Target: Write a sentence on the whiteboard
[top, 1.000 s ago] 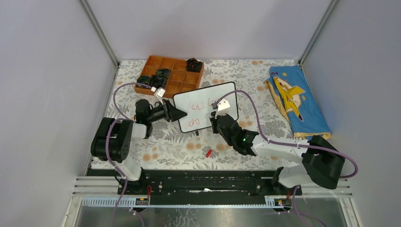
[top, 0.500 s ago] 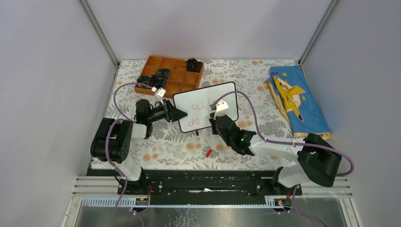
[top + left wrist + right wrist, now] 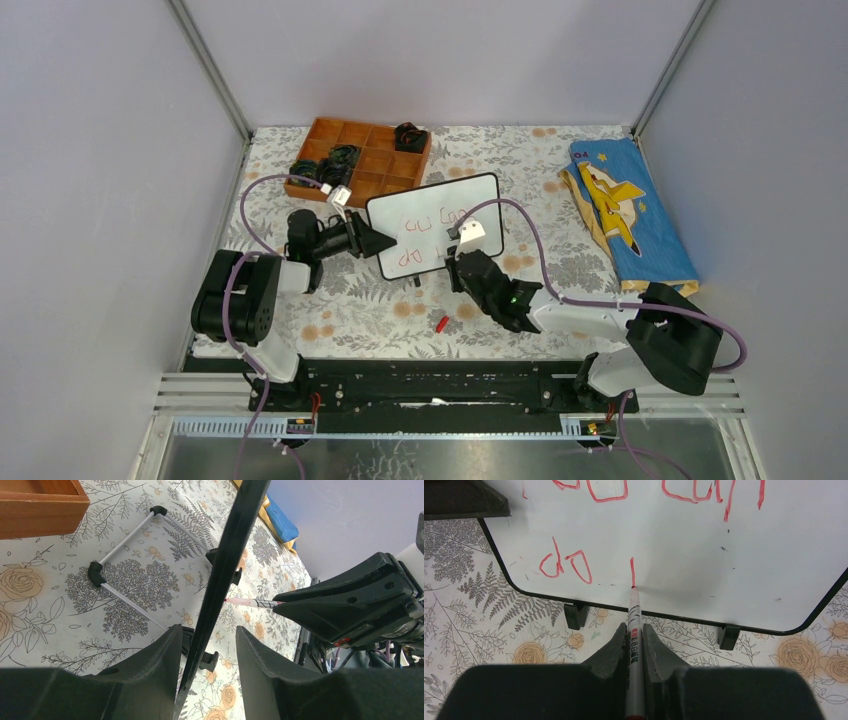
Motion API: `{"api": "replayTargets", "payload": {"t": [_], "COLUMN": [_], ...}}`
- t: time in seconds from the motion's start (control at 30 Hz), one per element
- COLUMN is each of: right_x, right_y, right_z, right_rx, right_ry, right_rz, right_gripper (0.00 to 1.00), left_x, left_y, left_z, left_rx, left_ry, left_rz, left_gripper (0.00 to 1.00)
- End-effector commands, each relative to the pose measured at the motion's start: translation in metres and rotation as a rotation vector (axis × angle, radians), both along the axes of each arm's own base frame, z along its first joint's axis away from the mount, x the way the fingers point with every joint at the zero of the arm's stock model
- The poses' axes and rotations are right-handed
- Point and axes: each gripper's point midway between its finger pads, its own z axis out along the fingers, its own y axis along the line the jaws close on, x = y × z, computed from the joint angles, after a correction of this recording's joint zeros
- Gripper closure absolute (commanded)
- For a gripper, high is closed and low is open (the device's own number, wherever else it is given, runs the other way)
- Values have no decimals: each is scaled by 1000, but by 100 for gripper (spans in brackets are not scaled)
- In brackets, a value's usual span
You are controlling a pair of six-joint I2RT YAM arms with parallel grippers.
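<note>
The whiteboard (image 3: 437, 213) stands tilted on its black feet in the middle of the table. Red words of the sentence (image 3: 566, 565) sit on it in two lines, the lower one starting with "do". My right gripper (image 3: 635, 626) is shut on a silver marker (image 3: 635, 655). The marker's tip touches the board at the foot of a short red upright stroke (image 3: 632, 572), near the bottom frame. My left gripper (image 3: 207, 630) straddles the board's left edge (image 3: 230, 555). That edge lies against one finger, and a gap shows to the other.
An orange compartment tray (image 3: 372, 160) with black parts stands behind the board. A folded blue cloth (image 3: 625, 210) lies at the right. A small red cap (image 3: 441, 323) rests on the flowered tablecloth in front of the board. Side walls close in the table.
My right gripper has slid a little toward the near edge with the marker, drawing the short stroke downward. The left arm and the board have not moved.
</note>
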Motion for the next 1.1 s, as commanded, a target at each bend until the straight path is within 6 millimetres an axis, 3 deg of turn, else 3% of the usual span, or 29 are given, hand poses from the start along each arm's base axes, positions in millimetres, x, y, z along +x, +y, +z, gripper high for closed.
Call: {"api": "replayTargets", "payload": {"t": [0.0, 0.37, 0.63, 1.07], "right_x": [2, 7, -14, 5], "right_y": [-6, -21, 14, 25], "right_z": [6, 18, 44, 46], "right_rx": [17, 1, 142, 119], "right_ry": [-13, -47, -89, -87], "right_rz": [-35, -106, 102, 41], "right_gripper": [100, 100, 100, 100], "left_x": [6, 4, 4, 3], "left_y": [-2, -4, -5, -6], "left_z": [12, 11, 11, 10], "left_rx": [14, 23, 24, 36], "left_ry": [-64, -64, -65, -65], "left_rz": [-1, -5, -7, -16], "left_gripper": [49, 49, 49, 49]}}
